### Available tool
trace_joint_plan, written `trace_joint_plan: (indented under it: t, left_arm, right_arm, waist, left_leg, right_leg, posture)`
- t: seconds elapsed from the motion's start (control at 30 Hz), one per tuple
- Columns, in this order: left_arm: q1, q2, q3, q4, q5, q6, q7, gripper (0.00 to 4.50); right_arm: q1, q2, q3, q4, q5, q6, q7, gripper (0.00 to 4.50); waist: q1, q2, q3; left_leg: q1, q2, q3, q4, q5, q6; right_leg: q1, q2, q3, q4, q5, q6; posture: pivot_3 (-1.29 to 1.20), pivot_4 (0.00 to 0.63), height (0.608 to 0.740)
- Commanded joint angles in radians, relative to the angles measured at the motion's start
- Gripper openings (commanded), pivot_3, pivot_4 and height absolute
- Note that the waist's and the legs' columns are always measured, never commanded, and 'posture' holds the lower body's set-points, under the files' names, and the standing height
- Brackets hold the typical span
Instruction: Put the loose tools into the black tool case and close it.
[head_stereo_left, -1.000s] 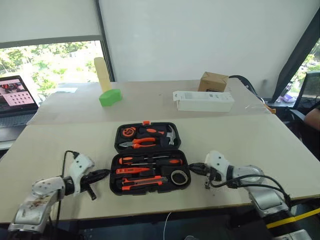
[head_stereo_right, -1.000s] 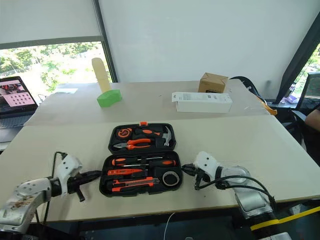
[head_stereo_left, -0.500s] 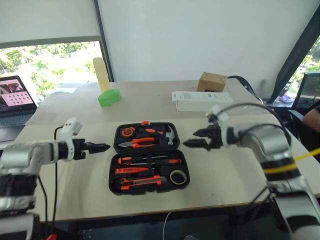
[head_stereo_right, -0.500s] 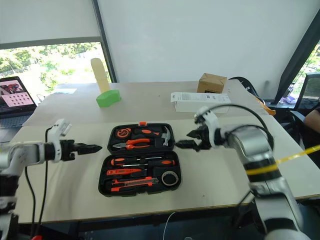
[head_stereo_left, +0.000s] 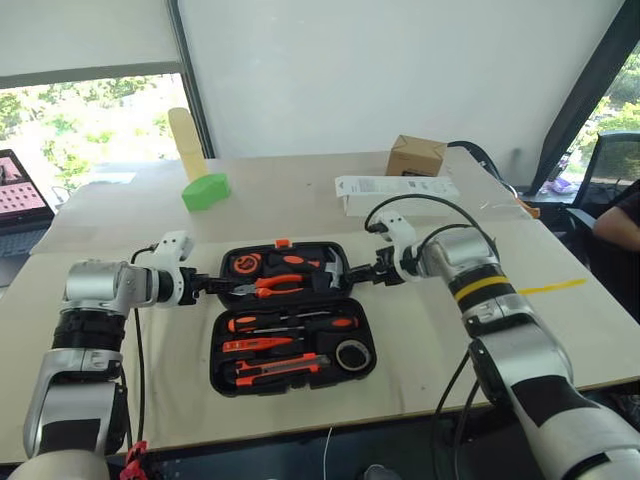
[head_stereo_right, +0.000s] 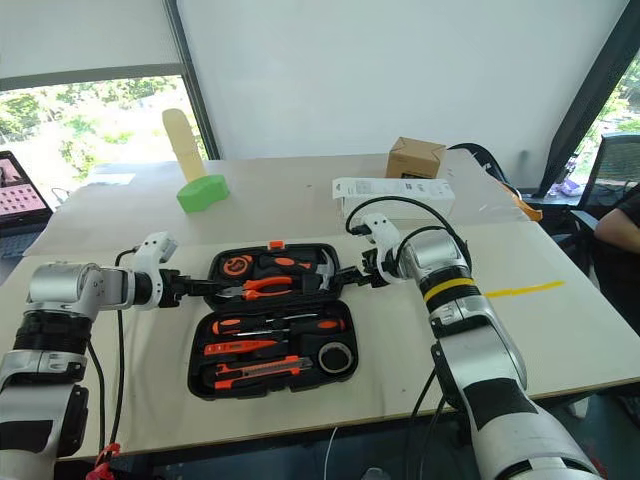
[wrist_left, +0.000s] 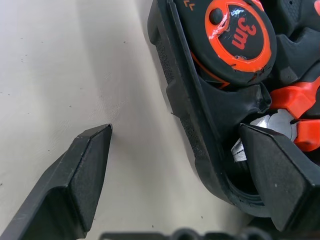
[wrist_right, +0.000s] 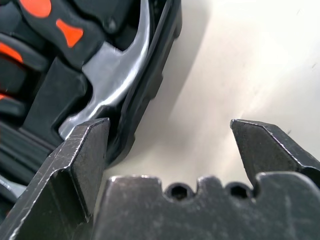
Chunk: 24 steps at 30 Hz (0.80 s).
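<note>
Both arms have been brought in from the near table edge to the far half of the black tool case (head_stereo_left: 292, 315), which lies open near the table's (head_stereo_left: 560, 320) near edge. The left gripper (head_stereo_left: 228, 285) is spread wide astride the lid's left rim, one finger (wrist_left: 75, 175) outside on the table, the other over the pliers (head_stereo_left: 275, 284). The right gripper (head_stereo_left: 350, 272) is spread wide astride the right rim beside the hammer (wrist_right: 117, 75). Screwdrivers (head_stereo_left: 295, 322), utility knife (head_stereo_left: 283, 367) and tape roll (head_stereo_left: 352, 354) are seated in the near half.
</note>
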Motion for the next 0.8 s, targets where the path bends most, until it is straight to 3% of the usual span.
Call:
trace_joint_plan:
  t: [0.03, 0.4, 0.43, 0.6, 0.8]
  left_arm:
    - [0.008, 0.007, -0.001, -0.023, 0.012, 0.007, 0.003, 3.79]
    - [0.023, -0.015, 0.034, -0.034, 0.0, 0.025, 0.027, 0.01]
    - [0.023, -0.015, 0.04, -0.034, -0.003, 0.028, 0.028, 0.0]
    - [0.04, -0.022, 0.096, -0.037, -0.017, 0.015, 0.046, 0.0]
    - [0.144, -0.061, 0.226, -0.159, -0.103, -0.179, -0.04, 0.0]
  right_arm:
    - [-0.032, 0.009, -0.001, 0.06, -0.044, -0.061, -0.009, 3.98]
    - [-0.057, 0.045, 0.037, 0.138, -0.1, -0.082, 0.065, 0.36]
    - [-0.058, 0.047, 0.034, 0.143, -0.099, -0.08, 0.07, 0.02]
    - [-0.038, 0.04, -0.052, 0.086, -0.038, -0.179, 0.105, 0.02]
    - [0.164, -0.034, -0.092, -0.263, 0.012, -0.389, 0.23, 0.02]
  waist:
    - [-0.002, 0.0, 0.0]
    - [0.002, 0.0, 0.0]
    - [0.001, 0.0, 0.0]
    - [0.0, 0.0, 0.0]
    - [0.004, 0.0, 0.0]
  left_leg:
    - [0.0, 0.0, 0.0, 0.0, 0.0, 0.0]
    - [0.004, -0.002, -0.001, 0.001, 0.003, 0.001]
    - [0.004, -0.002, -0.001, 0.001, 0.003, 0.001]
    - [0.004, -0.002, -0.002, 0.001, 0.003, 0.0]
    - [0.001, -0.002, -0.003, 0.0, 0.003, 0.0]
  right_leg:
    - [0.0, 0.0, 0.0, 0.0, 0.0, 0.0]
    - [0.001, -0.005, 0.002, 0.01, 0.0, 0.0]
    - [0.001, -0.005, 0.002, 0.011, 0.0, -0.001]
    - [0.001, -0.005, 0.002, 0.012, 0.001, -0.001]
    - [-0.002, -0.006, 0.001, 0.011, 0.001, -0.001]
  posture:
    - [0.0, 0.15, 0.74]
    - [0.0, 0.15, 0.74]
    - [0.0, 0.15, 0.74]
    - [0.0, 0.15, 0.74]
    - [0.0, 0.15, 0.74]
